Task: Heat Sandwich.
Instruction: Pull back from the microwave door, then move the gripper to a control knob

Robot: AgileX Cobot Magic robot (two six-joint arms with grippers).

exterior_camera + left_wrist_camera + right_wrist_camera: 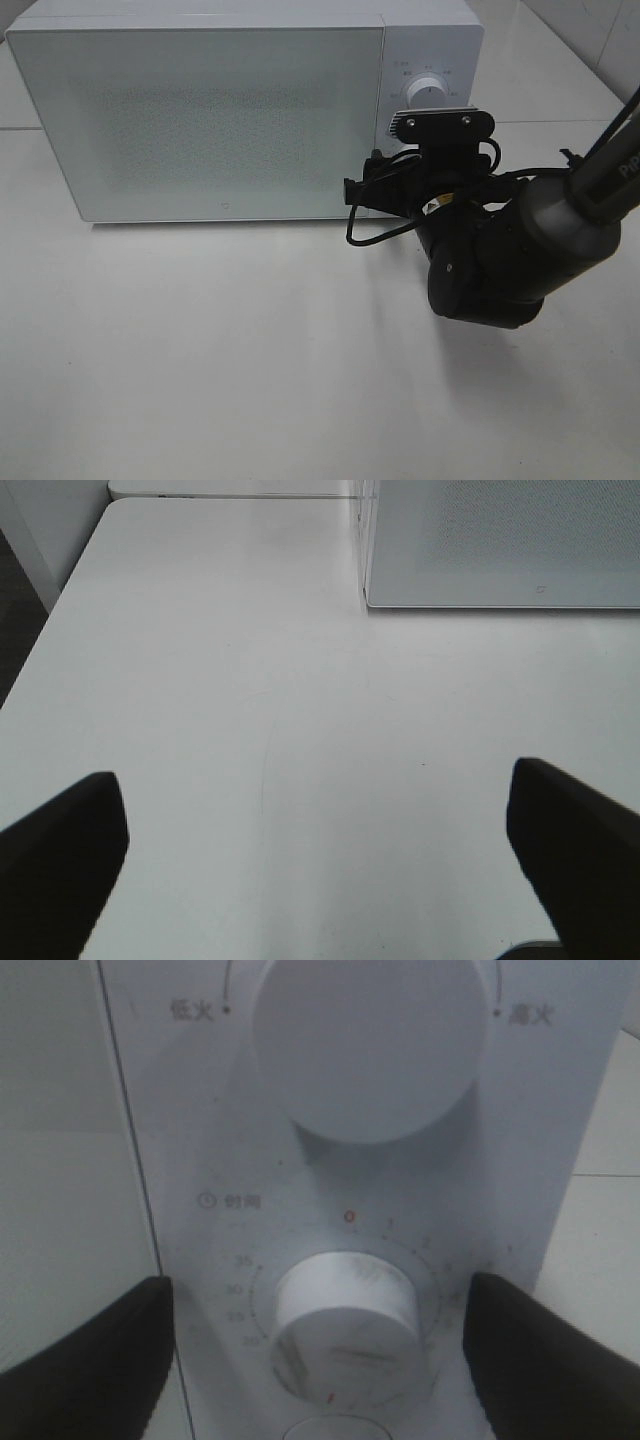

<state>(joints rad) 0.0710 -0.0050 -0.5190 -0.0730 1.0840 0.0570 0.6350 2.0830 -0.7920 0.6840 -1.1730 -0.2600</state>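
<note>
Sandwich: not showing in any view, so probably sitting out of sight behind the shut frosted door [200, 110] of the white box-shaped microwave oven [430, 40], judging only by the task and the closed front. Hovering the right claw [318, 1360] straight in front of the round white lower timer knob [345, 1325], black fingers [90, 1350] spread wide and straddling it on both sides, not pinching it; not being able to tell whether touching. Facing the knob's turning axis head-on, with the larger round white power dial [370, 1045] just above. Hanging the left claw [320, 860] spread and empty over the white table [250, 680], well apart from the controls. Judging the right arm far nearer for closing on the knob and twisting.
</note>
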